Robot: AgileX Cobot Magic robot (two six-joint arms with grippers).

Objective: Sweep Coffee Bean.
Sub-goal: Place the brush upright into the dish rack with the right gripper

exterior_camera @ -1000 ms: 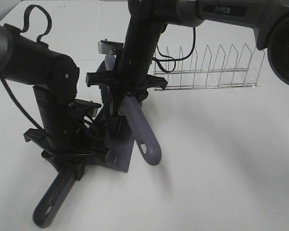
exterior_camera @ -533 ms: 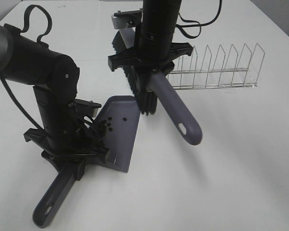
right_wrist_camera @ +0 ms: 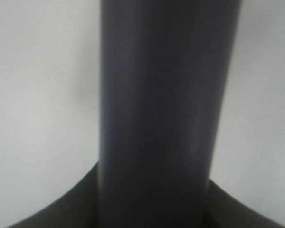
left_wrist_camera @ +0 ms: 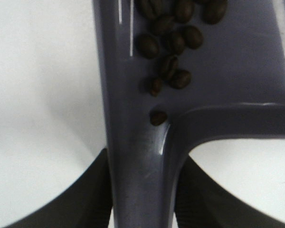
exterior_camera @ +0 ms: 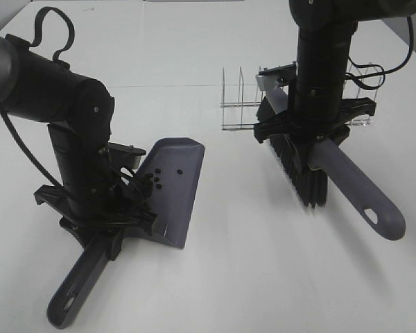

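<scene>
Grey brush (exterior_camera: 348,186), clamped in my right gripper (exterior_camera: 307,132), has swung clear of the dustpan (exterior_camera: 178,191) my left gripper (left_wrist_camera: 145,190) clamps, coffee bean (left_wrist_camera: 170,66) inside.

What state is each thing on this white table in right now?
Grey plastic dustpan, gripped at its handle by the left tool.
Dark brown coffee beans, lying inside the dustpan.
Grey-handled black-bristled brush, gripped by the right tool, apart from the dustpan.
Silver wire dish rack, upright, empty where visible.

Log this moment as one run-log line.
left gripper: shut on dustpan handle | right gripper: shut on brush handle | coffee beans: in dustpan | brush: apart from dustpan, near wire rack
</scene>
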